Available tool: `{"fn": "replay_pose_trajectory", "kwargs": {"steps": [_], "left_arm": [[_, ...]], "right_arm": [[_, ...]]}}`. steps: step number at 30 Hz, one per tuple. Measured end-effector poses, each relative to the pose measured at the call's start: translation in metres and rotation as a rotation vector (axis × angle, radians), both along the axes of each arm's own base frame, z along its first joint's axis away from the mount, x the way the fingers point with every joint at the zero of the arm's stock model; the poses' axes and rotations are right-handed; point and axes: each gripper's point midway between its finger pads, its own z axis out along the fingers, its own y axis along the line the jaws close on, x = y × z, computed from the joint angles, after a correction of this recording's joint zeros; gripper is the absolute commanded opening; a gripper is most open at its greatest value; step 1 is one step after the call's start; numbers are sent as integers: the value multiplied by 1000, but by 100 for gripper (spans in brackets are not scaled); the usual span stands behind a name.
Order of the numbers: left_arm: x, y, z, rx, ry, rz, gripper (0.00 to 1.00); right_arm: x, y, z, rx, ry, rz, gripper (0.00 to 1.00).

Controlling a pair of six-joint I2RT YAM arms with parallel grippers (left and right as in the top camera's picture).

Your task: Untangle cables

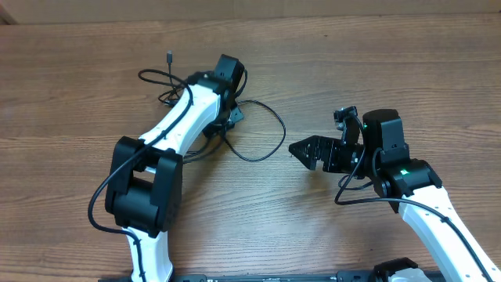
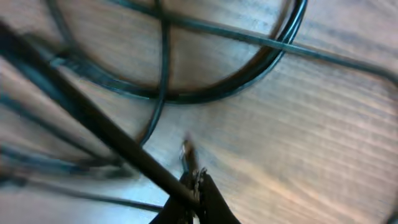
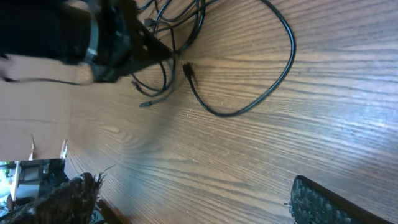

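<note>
- Left fingers (image 2: pixel 202 198) are pressed together at the bottom centre of the left wrist view. A blurred dark strand running down from the upper left appears to end pinched between them.
- Right fingers (image 3: pixel 326 202) are spread wide and hold nothing. In the overhead view they hover right of centre, pointing left toward the big loop but apart from it.
- To do this step well, as I judge it, draw the pinched strand slowly up and away from the bunch and watch which neighbours lift with it. Stop if the bundle tightens rather than loosens. The free fingers could pin or take the loose loop so the whole bunch does not drag along the bench (image 1: pixel 391 63).
- The cables (image 1: pixel 282 131) are thin, black, limp cords lying left of centre in the overhead view, mostly bunched under the wrist of the left arm (image 1: pixel 184 113).
- One wide loop sweeps out to the right of the bunch, and a small plug end (image 1: pixel 169 55) pokes toward the upper left.
- Several strands cross one another in the left wrist view, so the tangle looks far from sorted.
</note>
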Motion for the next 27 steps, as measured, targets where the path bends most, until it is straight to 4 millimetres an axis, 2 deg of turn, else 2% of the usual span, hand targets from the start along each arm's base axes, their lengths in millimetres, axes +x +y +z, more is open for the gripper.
{"fn": "replay_pose_trajectory", "kwargs": {"steps": [3, 5, 7, 9, 11, 12, 14, 16, 18, 22, 27], "left_arm": [[11, -4, 32, -17, -28, -11, 4], [24, -11, 65, -48, -91, -49, 4], [38, -23, 108, -102, -192, -108, 4], [47, -37, 161, -181, -313, -187, 4], [50, -48, 220, -253, -446, -254, 4], [49, -51, 243, -277, -499, -275, 4], [40, -54, 300, -330, -627, -320, 4], [23, -54, 363, -378, -773, -363, 4], [4, -50, 409, -409, -884, -388, 4], [-27, -43, 472, -460, -1053, -423, 4], [-65, -37, 532, -521, -1231, -469, 4]], "right_arm": [[-2, -1, -2, -4, 12, 0, 98], [-2, -1, -2, -4, 14, 0, 98], [-2, -1, -2, -5, 15, -1, 98], [-3, -1, -3, -5, 18, 0, 98], [-4, -1, -3, -6, 22, 0, 98], [-4, -1, -4, -6, 25, 0, 98], [-7, -2, -6, -10, 41, 0, 98], [-8, -2, -7, -13, 49, 0, 98], [-9, -2, -8, -14, 54, 0, 98], [-9, -2, -8, -14, 55, 0, 98], [-9, -2, -8, -14, 56, 0, 98]]}}
